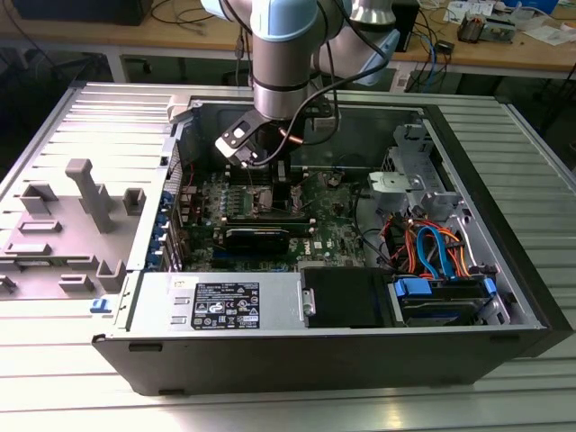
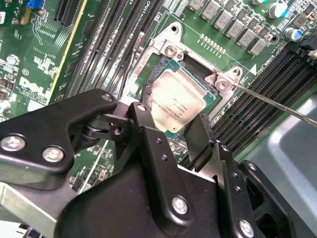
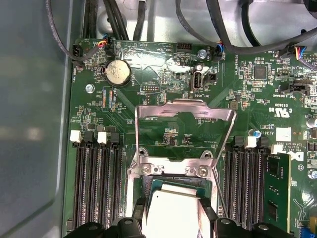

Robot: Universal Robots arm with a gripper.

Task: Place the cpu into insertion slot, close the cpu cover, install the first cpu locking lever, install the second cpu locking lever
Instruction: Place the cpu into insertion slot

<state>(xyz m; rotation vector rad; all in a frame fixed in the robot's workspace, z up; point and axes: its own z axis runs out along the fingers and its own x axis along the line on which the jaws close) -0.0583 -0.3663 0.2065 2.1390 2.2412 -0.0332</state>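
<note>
Ribbed metal counter (image 1: 504,396) carries an open computer case (image 1: 315,355) lying on its side, with wooden benches and loose cables behind it. In the exterior view a grey fixture (image 1: 81,193) sits at nine o'clock from the case, the power supply (image 1: 216,301) lies at seven o'clock inside it, and the arm (image 1: 283,54) reaches down at about eleven o'clock from the case's middle.

In the second wrist view the tool (image 2: 173,116) has its two black fingers (image 2: 200,136) drawn in against opposite edges of the chip (image 2: 176,99), so it appears to grip the chip and nothing else. The chip is over the socket (image 2: 166,47), with a strip of dark socket floor showing along one side. Whether it rests on the contacts or hangs just above them cannot be told.

In the first wrist view the cover plate (image 3: 183,108) is swung open and stands up behind the socket, the green board (image 3: 148,54) showing through its window. A thin lever (image 2: 277,101) juts out from the socket corner, across the memory slots (image 2: 247,119).

My judgement is that the main risk is a skewed landing. If the chip goes down tilted or off to one side, its edge could bend the contacts or ride up on the rim. A finger could also catch the rim or the lever, or drag the chip when letting go. The raised plate might tip forward onto the fingers if knocked.
</note>
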